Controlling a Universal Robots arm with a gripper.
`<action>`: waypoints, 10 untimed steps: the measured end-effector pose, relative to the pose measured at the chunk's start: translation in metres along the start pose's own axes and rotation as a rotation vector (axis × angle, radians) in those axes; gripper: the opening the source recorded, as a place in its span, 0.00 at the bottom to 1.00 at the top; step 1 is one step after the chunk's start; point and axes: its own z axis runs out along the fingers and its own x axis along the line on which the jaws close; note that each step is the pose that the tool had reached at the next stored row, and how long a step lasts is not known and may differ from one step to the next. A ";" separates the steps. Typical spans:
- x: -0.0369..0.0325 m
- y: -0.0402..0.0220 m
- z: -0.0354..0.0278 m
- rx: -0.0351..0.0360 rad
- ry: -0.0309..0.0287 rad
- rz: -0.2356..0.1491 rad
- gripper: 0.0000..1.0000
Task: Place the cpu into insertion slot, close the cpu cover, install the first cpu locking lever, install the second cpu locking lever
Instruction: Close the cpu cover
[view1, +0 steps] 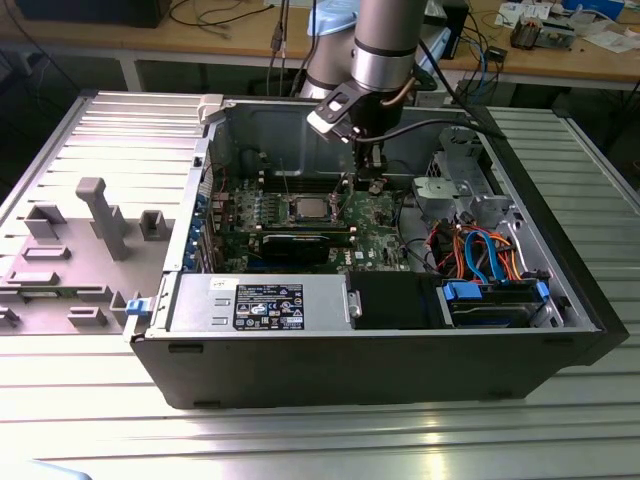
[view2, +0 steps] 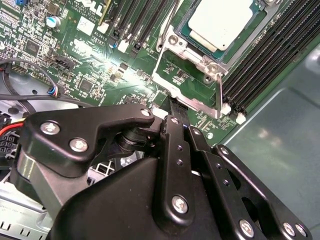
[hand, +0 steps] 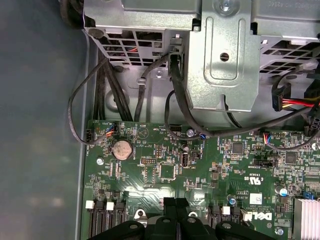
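The cpu (view2: 220, 22) sits seated in the insertion slot (view2: 167, 80) on the green motherboard (view2: 90, 65), just beyond the tips of the gripper (view2: 176, 106), and the cpu cover (view2: 197, 52) stands open on the gripper's side of it. The gripper's fingers are pressed together with nothing between them, and their tips are low and close to the nearest corner of the slot's metal rim, near a thin lever rod (view2: 219, 95). In the exterior view the gripper hangs inside the open computer case (view1: 400, 370), with the cpu near it toward the exterior view's left.

Silver cpu (view2: 220, 22) lies flat in the insertion slot (view2: 197, 57).
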 end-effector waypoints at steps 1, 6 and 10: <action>0.0000 -0.0002 0.0000 0.0000 0.0000 0.000 0.11; 0.0001 -0.0013 0.0000 0.0000 0.0001 0.000 0.11; 0.0002 -0.0025 0.0000 0.0000 0.0000 0.000 0.11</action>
